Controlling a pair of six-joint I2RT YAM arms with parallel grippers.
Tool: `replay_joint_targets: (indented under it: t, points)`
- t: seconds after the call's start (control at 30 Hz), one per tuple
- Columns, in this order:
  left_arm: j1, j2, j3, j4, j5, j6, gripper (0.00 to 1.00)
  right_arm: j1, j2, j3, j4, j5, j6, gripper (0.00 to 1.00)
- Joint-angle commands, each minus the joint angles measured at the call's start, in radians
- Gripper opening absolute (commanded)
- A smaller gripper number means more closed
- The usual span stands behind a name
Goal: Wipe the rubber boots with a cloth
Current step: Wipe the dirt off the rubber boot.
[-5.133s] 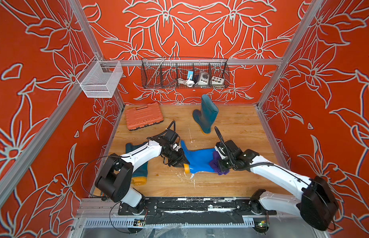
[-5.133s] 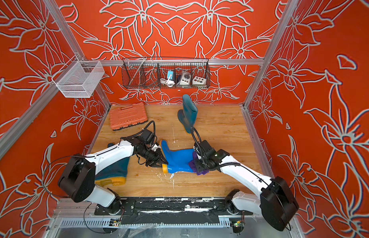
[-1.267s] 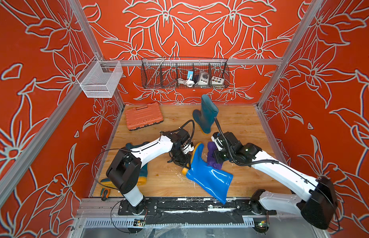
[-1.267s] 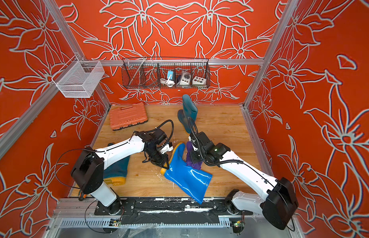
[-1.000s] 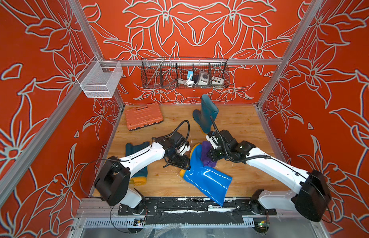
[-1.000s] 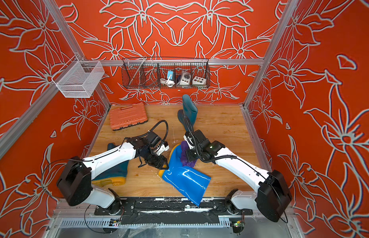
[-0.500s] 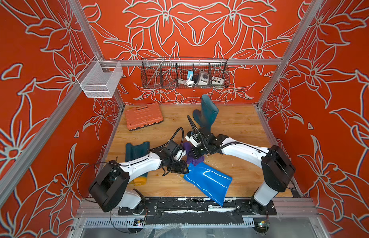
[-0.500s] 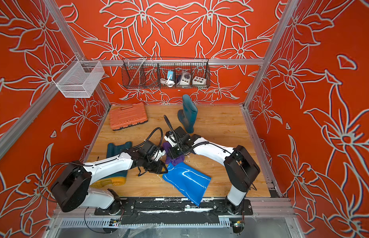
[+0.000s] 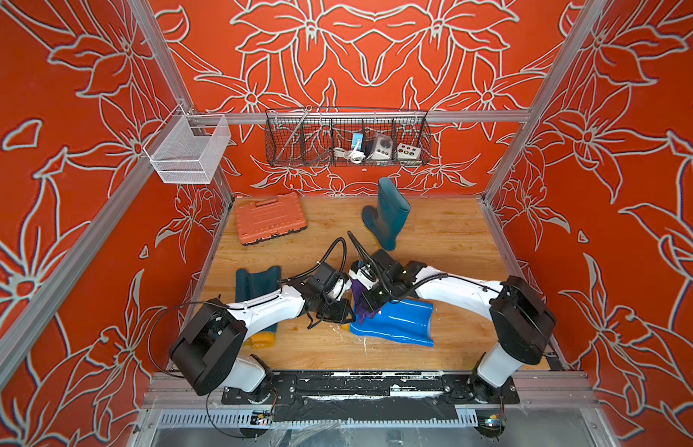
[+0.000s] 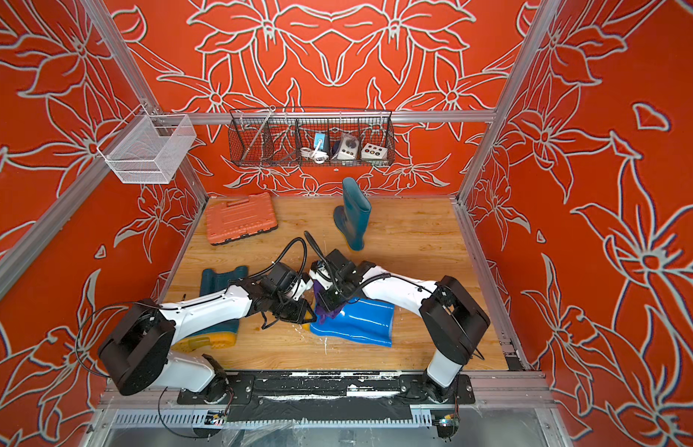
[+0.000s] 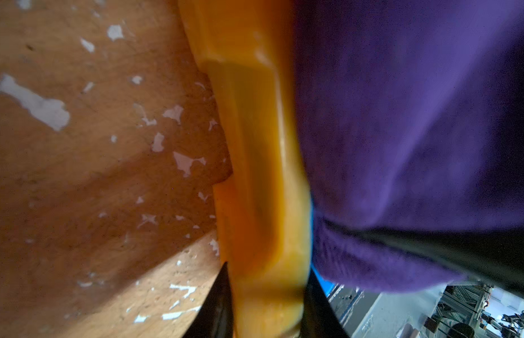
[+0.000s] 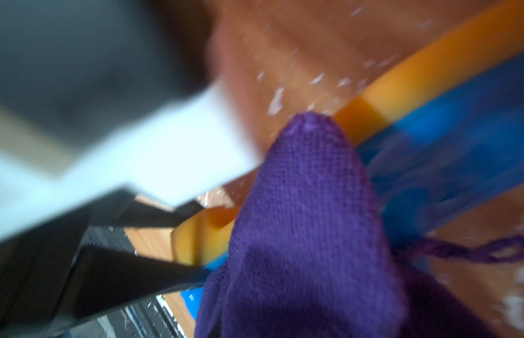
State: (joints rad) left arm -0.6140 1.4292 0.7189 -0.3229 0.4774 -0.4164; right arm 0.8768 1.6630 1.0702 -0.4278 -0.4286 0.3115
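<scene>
A bright blue boot (image 9: 399, 325) (image 10: 360, 321) lies on its side on the wooden floor, shaft pointing right. My left gripper (image 9: 345, 315) (image 11: 268, 281) is shut on its yellow-orange sole (image 11: 255, 175), one black finger against each side. My right gripper (image 9: 370, 300) (image 10: 329, 302) is shut on the purple cloth (image 9: 361, 307) (image 12: 307, 234), which rests on the blue boot's foot end; its fingers are hidden under the cloth. One dark teal boot (image 9: 387, 216) stands upright at the back. Another dark teal boot (image 9: 256, 282) lies at the left, partly under my left arm.
An orange tool case (image 9: 269, 218) lies flat at the back left. A black wire basket (image 9: 347, 143) with small gadgets hangs on the back wall, and a white mesh basket (image 9: 186, 151) hangs on the left rail. White flecks dot the floor (image 11: 79, 146) near the sole.
The blue boot has swung round and settled flat, shaft to the right. My right gripper carried the cloth left onto its foot end. My left jaws narrowed onto the sole.
</scene>
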Motion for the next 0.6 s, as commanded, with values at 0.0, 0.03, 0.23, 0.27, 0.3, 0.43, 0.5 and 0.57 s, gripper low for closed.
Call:
replay_joint_targets:
  t: [0.0, 0.03, 0.23, 0.27, 0.3, 0.43, 0.5, 0.57]
  points:
    - [0.003, -0.008, 0.007, 0.011, 0.012, -0.001, 0.0, -0.014, -0.016, -0.007, -0.015, -0.021, -0.031, 0.0]
    - [0.003, -0.008, 0.003, 0.016, 0.015, -0.005, 0.0, -0.042, -0.002, 0.021, -0.029, 0.007, -0.037, 0.0]
    - [0.003, -0.014, -0.004, 0.025, 0.022, -0.011, 0.0, -0.159, 0.18, 0.321, -0.193, 0.193, -0.085, 0.0]
    - [0.003, -0.016, -0.006, 0.024, 0.019, -0.011, 0.0, -0.169, 0.209, 0.366, -0.213, 0.195, -0.092, 0.0]
    - [0.003, -0.02, -0.005, 0.022, 0.017, -0.013, 0.0, -0.17, 0.233, 0.398, -0.233, 0.206, -0.101, 0.0]
    - [0.003, -0.033, -0.017, 0.024, 0.008, -0.016, 0.0, -0.161, 0.24, 0.387, -0.24, 0.177, -0.108, 0.0]
    - [0.003, -0.041, -0.026, 0.032, 0.004, -0.023, 0.0, -0.134, 0.208, 0.32, -0.225, 0.148, -0.098, 0.0]
    - [0.003, -0.042, -0.033, 0.043, 0.007, -0.029, 0.0, -0.086, 0.165, 0.241, -0.207, 0.118, -0.083, 0.0]
